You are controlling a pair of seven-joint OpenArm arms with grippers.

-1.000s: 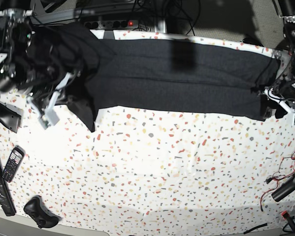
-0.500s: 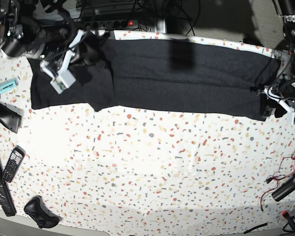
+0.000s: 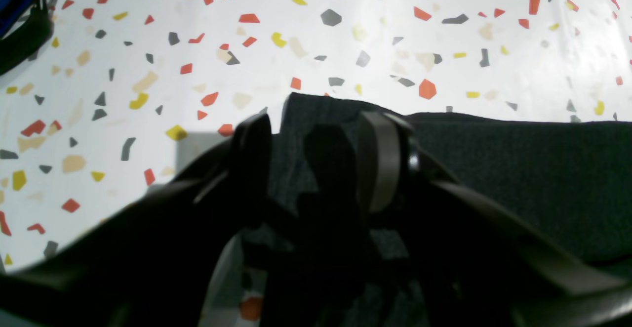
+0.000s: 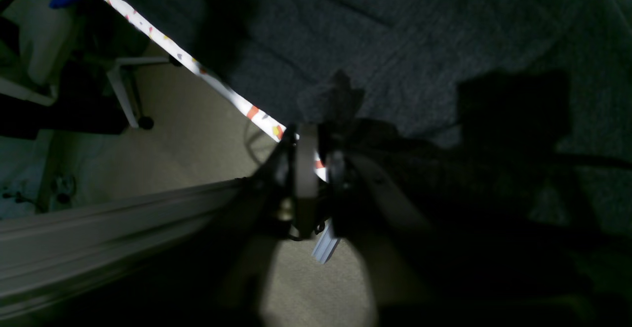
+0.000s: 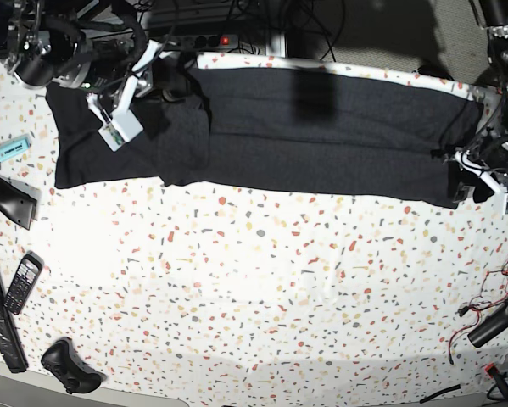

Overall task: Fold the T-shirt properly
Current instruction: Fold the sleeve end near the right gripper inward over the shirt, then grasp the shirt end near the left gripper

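T-shirt (image 5: 321,136), black and plain side up, lies as a long band across the far part of the speckled table (image 5: 262,288), its long axis running left to right in the base view. The left gripper (image 3: 316,164) has its fingers spread around the cloth's corner at the band's right end. The right gripper (image 4: 316,154), jaws pressed together, pinches cloth at the table's far edge, above beige floor. A power strip (image 5: 198,40) and cables sit behind.
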